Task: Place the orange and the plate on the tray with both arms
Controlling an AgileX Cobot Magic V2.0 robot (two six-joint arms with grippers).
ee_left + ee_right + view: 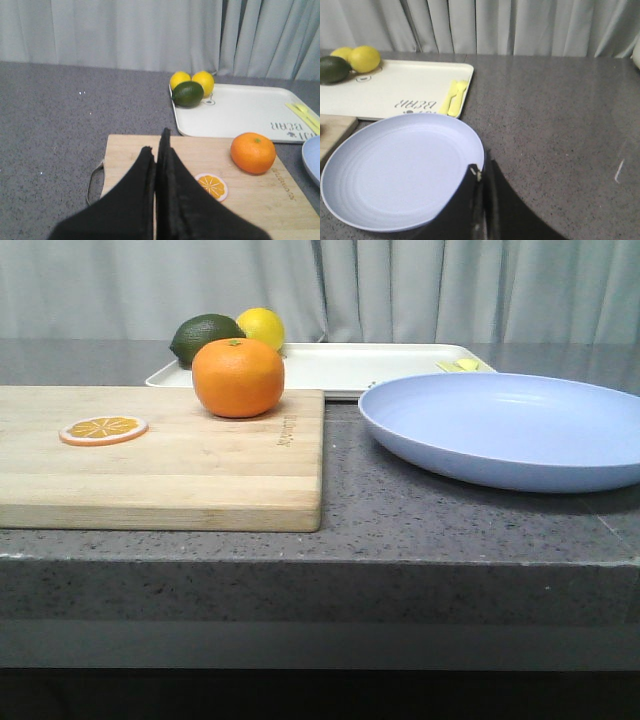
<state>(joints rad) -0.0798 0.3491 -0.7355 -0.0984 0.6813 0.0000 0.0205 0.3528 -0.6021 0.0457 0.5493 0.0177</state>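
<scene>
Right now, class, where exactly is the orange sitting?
In the front view the orange sits on the far right corner of the cutting board, left of the plate and just in front of the tray.

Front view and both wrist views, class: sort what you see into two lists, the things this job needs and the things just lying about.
Needed for the job:
- orange, on the cutting board
- pale-blue plate, on the counter
- cream-white tray, behind both
- left gripper and right gripper, fingers together, holding nothing

Just lying about:
- wooden cutting board
- orange slice
- two lemons
- avocado
- yellow cutlery
</scene>
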